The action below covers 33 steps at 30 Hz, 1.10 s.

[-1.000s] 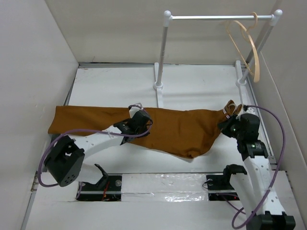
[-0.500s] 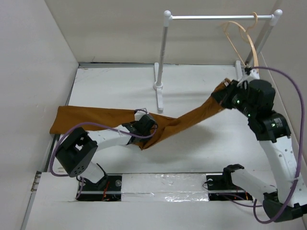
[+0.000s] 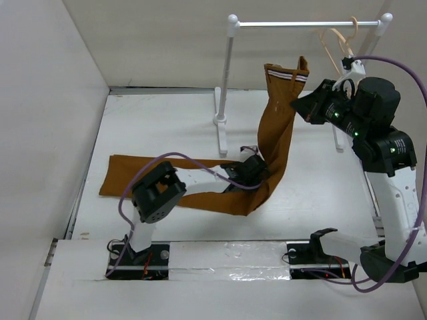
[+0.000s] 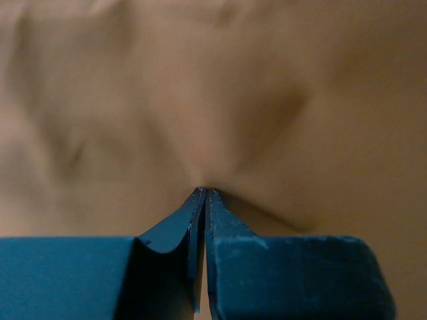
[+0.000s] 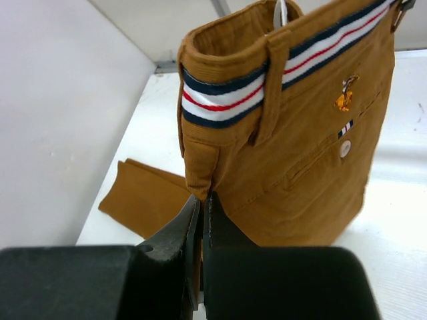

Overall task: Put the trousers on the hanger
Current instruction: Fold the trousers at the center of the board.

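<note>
We are mid-lift: the rust-brown trousers (image 3: pixel 277 143) hang between our jaws, the hanger (image 3: pixel 327 50) just beyond the right pair. Our right gripper (image 3: pixel 298 105) clamps the waistband, our left gripper (image 3: pixel 256 171) pinches the leg fold; next we should thread cloth over the hanger's bar

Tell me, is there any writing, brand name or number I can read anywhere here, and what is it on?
No words or numbers can be read in any view.
trousers: a small gold embroidered emblem above the pocket, a picture with no legible letters.
striped tab below it: stripes only, no text.
pale button: too small to tell whether anything is engraved.
rail stand: no label visible.
</note>
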Each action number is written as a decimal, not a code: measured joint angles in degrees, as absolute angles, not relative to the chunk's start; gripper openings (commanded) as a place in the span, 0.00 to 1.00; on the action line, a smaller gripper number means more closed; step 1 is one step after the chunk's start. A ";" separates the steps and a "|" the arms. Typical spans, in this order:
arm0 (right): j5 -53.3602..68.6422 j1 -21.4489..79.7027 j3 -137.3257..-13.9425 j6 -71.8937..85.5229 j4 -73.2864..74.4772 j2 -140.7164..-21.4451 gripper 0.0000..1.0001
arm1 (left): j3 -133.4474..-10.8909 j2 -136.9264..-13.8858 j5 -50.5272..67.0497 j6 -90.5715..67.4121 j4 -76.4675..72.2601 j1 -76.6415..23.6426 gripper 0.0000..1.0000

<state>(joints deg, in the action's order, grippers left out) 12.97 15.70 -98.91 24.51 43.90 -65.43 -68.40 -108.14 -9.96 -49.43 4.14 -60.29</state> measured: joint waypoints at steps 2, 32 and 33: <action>12.95 16.53 -99.29 23.88 44.66 -65.73 0.00 | -75.42 -113.19 -8.99 -49.60 3.92 -61.21 0.00; 4.03 49.28 -101.69 28.82 31.29 -88.20 0.00 | -65.49 -46.96 -14.41 -40.49 22.65 -10.15 0.13; 3.07 52.03 -101.91 29.80 29.67 -90.87 0.00 | -67.29 -47.62 -14.24 -40.03 23.88 -10.11 0.13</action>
